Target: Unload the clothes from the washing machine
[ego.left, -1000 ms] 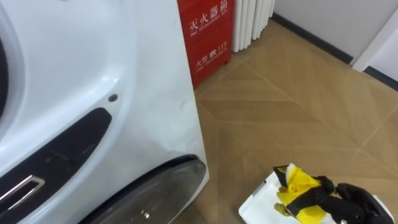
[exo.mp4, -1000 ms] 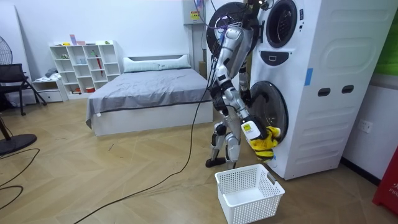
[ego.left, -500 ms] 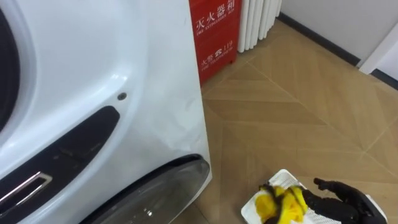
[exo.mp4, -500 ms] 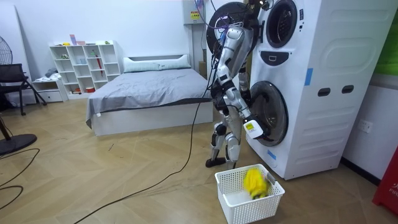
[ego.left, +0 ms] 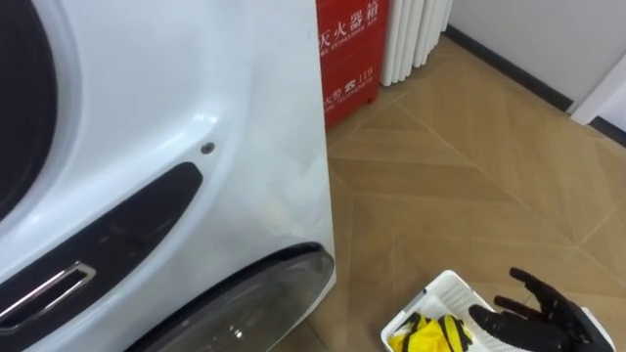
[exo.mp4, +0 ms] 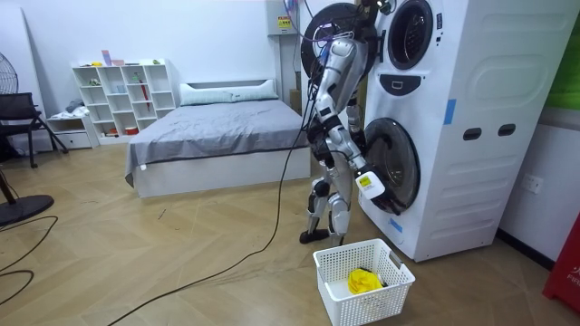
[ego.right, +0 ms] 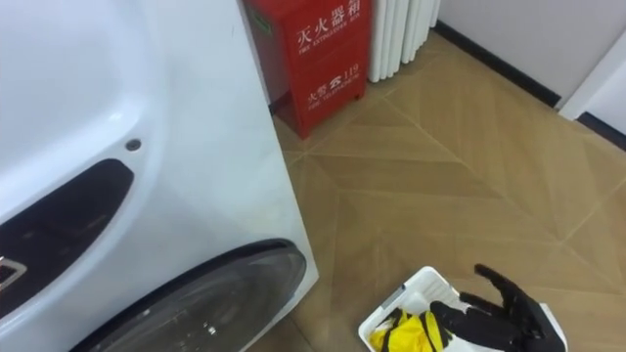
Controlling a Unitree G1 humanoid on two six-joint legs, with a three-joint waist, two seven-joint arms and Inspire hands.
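We note right hand (ego.left: 536, 311) open, splayed, empty; yellow garment (ego.left: 428, 335) lies beside-below it in basket (ego.left: 440, 288), judged placed for catching unloaded clothes.

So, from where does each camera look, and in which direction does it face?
Left eye view: on the robot's head, looking down along the washing machine front to the floor and basket; the open right hand shows at lower right.
Right eye view: same head, slightly aside, same downward look; the same hand above the basket.
Room view: stands off in the room, facing the machine from the side; most of the robot shows, bed behind.
Shared: all three show the basket holding the yellow cloth.
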